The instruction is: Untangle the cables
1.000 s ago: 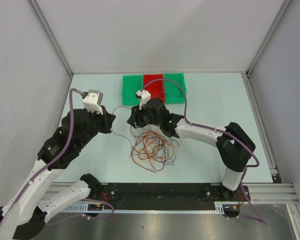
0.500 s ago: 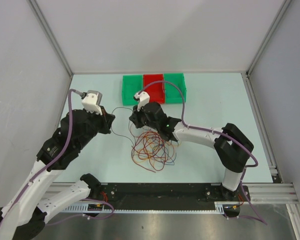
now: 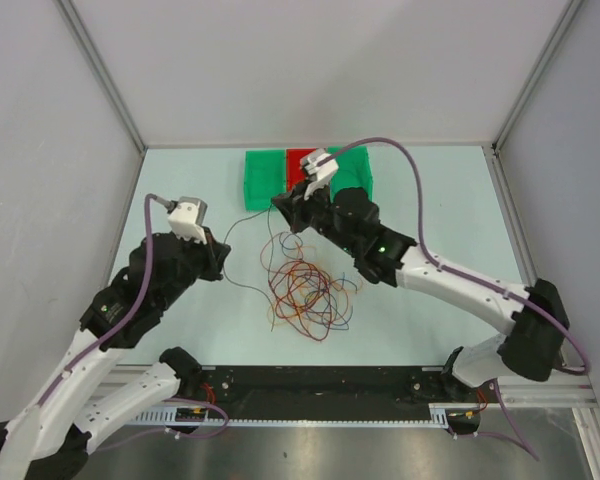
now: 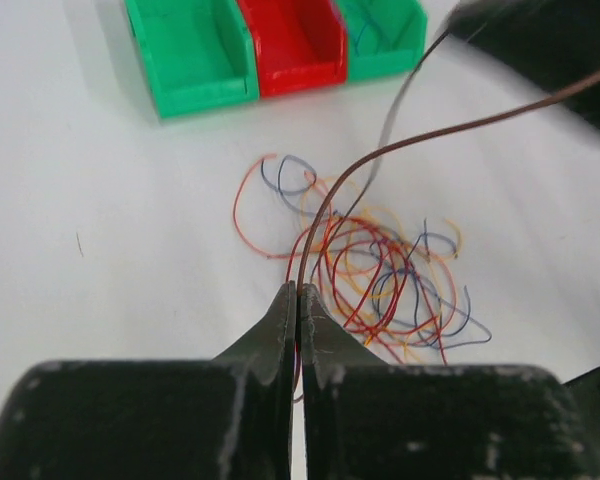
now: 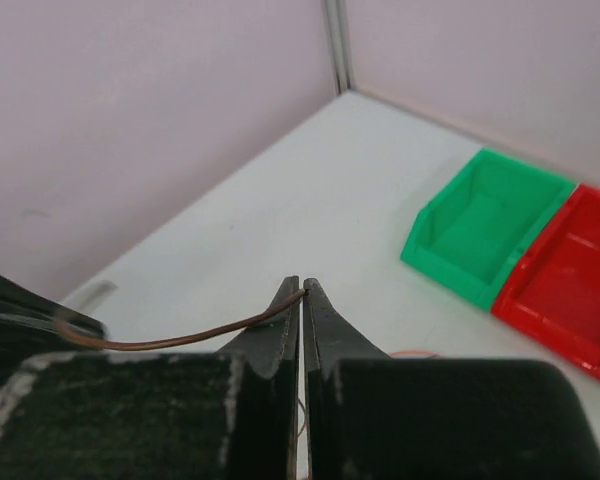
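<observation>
We find the left tool (image 4: 297,290) pinched fully together on one brown cable (image 4: 380,152), which rises from the fingertips and arcs away toward the bins (image 4: 195,60). The right tool (image 5: 302,285) is likewise pinched together on the same brown cable, just in front of the bins. Between the two tools the cable spans a shallow arc. It appears to hang clear of the table (image 3: 430,200), though the top view is too coarse for us to confirm. The tangle (image 3: 305,295) of red, orange, yellow and blue cables lies on the table well in front of the bins. The left tool sits in front and to the left of the bins in the top view.
</observation>
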Tool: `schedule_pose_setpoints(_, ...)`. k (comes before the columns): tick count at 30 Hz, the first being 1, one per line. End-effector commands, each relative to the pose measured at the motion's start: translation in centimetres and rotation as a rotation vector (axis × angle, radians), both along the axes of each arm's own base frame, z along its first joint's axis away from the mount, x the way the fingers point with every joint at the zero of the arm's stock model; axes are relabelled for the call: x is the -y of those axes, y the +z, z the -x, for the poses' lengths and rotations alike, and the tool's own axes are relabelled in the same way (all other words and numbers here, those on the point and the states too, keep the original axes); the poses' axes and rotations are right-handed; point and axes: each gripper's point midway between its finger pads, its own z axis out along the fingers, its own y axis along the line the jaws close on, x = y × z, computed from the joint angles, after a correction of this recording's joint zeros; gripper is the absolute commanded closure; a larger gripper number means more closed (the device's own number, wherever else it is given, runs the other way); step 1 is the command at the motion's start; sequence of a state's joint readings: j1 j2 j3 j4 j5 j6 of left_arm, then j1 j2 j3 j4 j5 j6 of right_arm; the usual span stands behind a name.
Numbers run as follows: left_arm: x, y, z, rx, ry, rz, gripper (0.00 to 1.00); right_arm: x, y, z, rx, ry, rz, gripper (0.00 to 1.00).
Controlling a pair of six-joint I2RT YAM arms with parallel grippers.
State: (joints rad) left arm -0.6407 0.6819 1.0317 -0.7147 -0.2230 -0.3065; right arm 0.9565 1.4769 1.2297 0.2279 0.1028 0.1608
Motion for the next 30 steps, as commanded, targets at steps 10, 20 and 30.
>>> schedule_pose_setpoints(10, 2.3, -7.1, -0.7, -0.183, -0.03, -0.014, 0.66, 4.9, 15.0, 3.0, 0.259, -0.013, -0.233, 1.0)
schedule_pose_setpoints(20, -0.1, -5.5, 1.0, -0.157, 0.03, -0.001, 0.08, 5.8, 22.7, 0.5, 0.391, -0.061, -0.247, 1.0)
schedule_pose_setpoints(30, -2.1, -5.1, 1.9, -0.08, 0.1, 0.048, 0.05, 5.6, 28.0, -4.6, 0.479, -0.124, -0.256, 1.0)
